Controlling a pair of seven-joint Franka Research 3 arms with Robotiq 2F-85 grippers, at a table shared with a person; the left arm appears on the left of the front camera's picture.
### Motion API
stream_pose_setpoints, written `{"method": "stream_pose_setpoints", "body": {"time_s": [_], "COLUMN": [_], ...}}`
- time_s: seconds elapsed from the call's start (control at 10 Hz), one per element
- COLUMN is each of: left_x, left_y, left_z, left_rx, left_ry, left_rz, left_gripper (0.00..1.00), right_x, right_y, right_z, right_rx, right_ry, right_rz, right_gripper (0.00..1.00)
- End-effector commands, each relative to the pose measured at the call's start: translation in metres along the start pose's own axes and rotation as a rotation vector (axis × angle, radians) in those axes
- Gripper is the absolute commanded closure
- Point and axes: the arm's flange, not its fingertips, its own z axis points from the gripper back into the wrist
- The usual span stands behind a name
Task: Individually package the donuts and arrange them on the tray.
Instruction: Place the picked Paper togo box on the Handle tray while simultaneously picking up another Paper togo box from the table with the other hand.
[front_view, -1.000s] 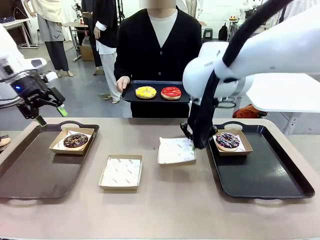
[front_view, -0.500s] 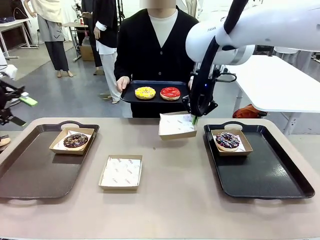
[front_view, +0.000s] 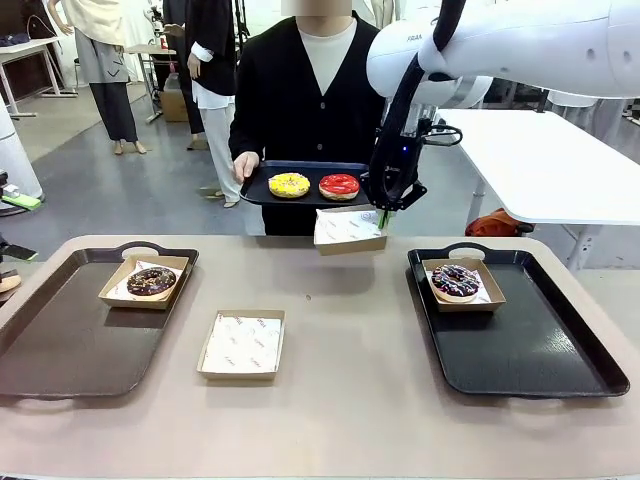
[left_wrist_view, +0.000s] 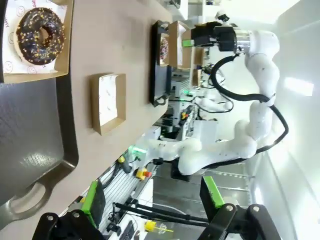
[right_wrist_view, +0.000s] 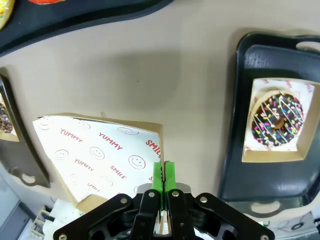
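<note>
Two donuts are not yet boxed: the red donut (front_view: 339, 185) and the yellow donut (front_view: 289, 185) lie on the person's tray (front_view: 256, 196), just beyond the right tool (front_view: 386, 212). The step, I judge, is presenting the empty box (front_view: 348, 230) level and steady under that tray's edge. The right tool is clamped on the box's rim and holds it up off the table (front_view: 330, 400). The left tool (left_wrist_view: 153, 194) has its pads apart and holds nothing.

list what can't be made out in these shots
- Front view: left tool, cut off by the left edge.
- Front view: the person's second hand at the small black tray, hidden behind the white right arm.
- Front view: right tool's grip on the paper-lined brown cardboard box, too small.
- Right wrist view: glossy red donut and yellow sprinkled donut, cut by the top edge.
- Left wrist view: dark sprinkled donut on the far tray, edge-on, too small.
</note>
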Motion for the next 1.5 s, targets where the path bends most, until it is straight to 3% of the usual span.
{"method": "stream_pose_setpoints", "body": {"time_s": [0.0,1.4], "left_x": [0.0017,0.0026], "left_y": [0.0087,0.0137], "left_z": [0.0078,0.0068], "left_rx": [-0.065,-0.042], "left_ry": [-0.026,-0.035], "left_rz": [-0.012,0.024], "left_gripper": [0.00,0.00], "right_x": [0.0183,0.0194], "right_y": [0.0067,0.0056], "right_z": [-0.0003,-0.0101], "right_rx": [0.005,0.006], "right_ry": [0.025,0.017], "right_rz": [0.034,0.015], "right_gripper": [1.00,1.00]}}
